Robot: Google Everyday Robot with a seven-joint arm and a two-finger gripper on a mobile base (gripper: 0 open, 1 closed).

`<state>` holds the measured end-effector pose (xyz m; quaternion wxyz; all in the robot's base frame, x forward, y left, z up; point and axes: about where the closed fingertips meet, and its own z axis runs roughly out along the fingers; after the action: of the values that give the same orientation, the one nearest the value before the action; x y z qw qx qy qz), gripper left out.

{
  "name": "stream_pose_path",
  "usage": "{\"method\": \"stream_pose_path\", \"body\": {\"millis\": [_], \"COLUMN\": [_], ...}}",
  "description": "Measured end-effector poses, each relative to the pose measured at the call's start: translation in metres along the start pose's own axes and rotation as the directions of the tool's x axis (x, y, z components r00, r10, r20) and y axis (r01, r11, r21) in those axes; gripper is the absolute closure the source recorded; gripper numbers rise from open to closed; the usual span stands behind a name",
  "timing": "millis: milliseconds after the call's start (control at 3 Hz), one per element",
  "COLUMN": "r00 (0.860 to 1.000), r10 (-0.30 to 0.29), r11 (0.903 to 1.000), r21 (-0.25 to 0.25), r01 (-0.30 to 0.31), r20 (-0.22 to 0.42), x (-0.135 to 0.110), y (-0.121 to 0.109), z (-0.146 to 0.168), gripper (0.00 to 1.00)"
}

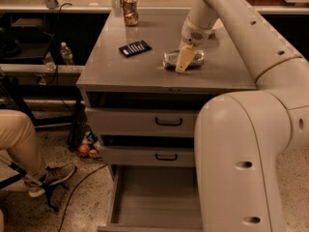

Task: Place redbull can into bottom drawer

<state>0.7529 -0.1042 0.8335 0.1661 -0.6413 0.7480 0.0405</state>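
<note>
The redbull can (170,59), slim and silver, lies on its side on the grey cabinet top, right of centre. My gripper (184,62) is down on the can's middle, with its cream tip in front of the can, so the can shows on both sides of it. The bottom drawer (154,204) is pulled out at floor level, and its flat grey floor is bare.
An orange-gold patterned can (130,9) stands at the back of the top. A black flat object (135,48) lies left of the redbull can. The two upper drawers (145,122) with black handles are closed. A seated person's leg and shoe (29,153) are at the left, and my arm's large body (241,163) covers the right side.
</note>
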Motion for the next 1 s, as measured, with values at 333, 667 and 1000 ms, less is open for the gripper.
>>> {"method": "stream_pose_path", "body": {"millis": [333,667,1000], "r00": [1.000,0.999,0.998], "r10": [0.003,-0.018,-0.013], "r11": [1.0000,0.9984,0.9914], "r21": [0.008,0.053,0.130], "r01": [-0.003,0.016,0.005], "r20": [0.017,0.035,0.064], "x": [0.001,0.000,0.011], "y": [0.001,0.005,0.044], "z": [-0.006,-0.033,-0.103], "gripper": [0.68,0.90,1.00]}}
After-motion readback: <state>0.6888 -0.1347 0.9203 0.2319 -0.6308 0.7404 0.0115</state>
